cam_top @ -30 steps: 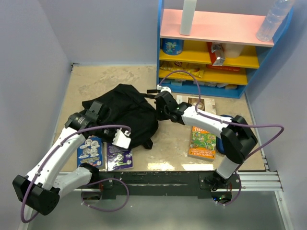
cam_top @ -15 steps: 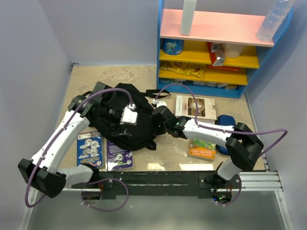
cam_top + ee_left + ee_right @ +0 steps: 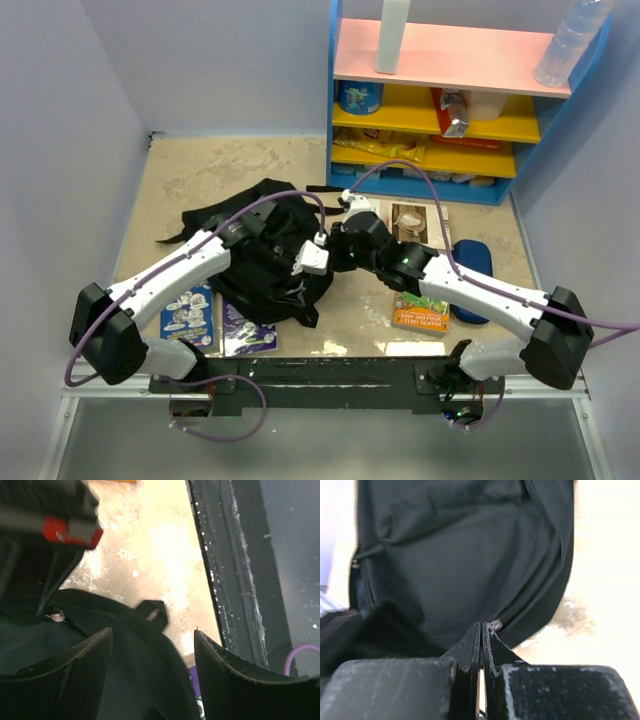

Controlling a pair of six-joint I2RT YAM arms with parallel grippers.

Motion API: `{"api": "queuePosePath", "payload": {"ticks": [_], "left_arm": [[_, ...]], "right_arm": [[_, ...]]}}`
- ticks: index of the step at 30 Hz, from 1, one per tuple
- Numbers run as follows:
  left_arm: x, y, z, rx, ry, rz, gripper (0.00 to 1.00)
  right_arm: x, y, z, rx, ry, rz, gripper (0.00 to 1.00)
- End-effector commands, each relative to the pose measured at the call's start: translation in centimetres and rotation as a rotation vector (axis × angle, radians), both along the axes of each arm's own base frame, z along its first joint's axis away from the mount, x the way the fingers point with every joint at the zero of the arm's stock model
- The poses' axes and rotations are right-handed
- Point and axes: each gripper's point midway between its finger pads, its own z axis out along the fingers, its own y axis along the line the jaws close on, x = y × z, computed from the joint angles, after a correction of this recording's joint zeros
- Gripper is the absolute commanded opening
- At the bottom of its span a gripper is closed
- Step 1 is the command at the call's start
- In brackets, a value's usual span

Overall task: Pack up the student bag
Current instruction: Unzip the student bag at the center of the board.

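The student bag (image 3: 262, 252), a soft black backpack, lies on the left half of the table. My left gripper (image 3: 318, 258) reaches across it to its right edge. In the left wrist view this gripper (image 3: 152, 631) stands open, and the bag's dark edge (image 3: 125, 670) runs between the fingers without being pinched. My right gripper (image 3: 345, 250) sits at the same edge, facing the left one. Seen from the right wrist, it (image 3: 481, 625) is shut tight against the bag (image 3: 460, 555). A small metal zipper pull (image 3: 495, 625) shows at its tip. Whether the pull is pinched I cannot tell.
A blue book (image 3: 188, 312) and a purple book (image 3: 248, 328) lie near the bag's front left. A green book (image 3: 420, 310), a pale book (image 3: 415, 222) and a dark-blue pencil case (image 3: 470, 272) lie on the right. The coloured shelf (image 3: 450, 100) stands behind, and the black rail (image 3: 330, 375) is in front.
My left arm has swung right over the bag, from its middle to its right edge, and its jaws have opened. The right gripper, still shut, has shifted slightly nearer along the bag's edge.
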Motion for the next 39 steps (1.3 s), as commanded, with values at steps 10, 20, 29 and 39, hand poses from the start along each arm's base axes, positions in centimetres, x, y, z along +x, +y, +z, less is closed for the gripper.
{"api": "queuePosePath", "payload": {"ticks": [10, 20, 29, 39], "left_arm": [[0.2, -0.4, -2.6, 0.111, -0.055, 0.156, 0.59], [0.4, 0.6, -5.4, 0.174, -0.043, 0.213, 0.43], [-0.6, 0.2, -4.8, 0.145, -0.002, 0.166, 0.0], [-3.9, 0.7, -4.2, 0.142, 0.042, 0.041, 0.0]], "right_arm": [[-1.4, -1.3, -0.6, 0.015, 0.043, -0.023, 0.0], [-1.5, -1.0, -0.9, 0.015, 0.054, -0.012, 0.0], [-0.6, -1.4, -3.3, -0.051, 0.061, -0.035, 0.0], [6.7, -4.6, -5.0, -0.161, -0.004, -0.185, 0.0]]}}
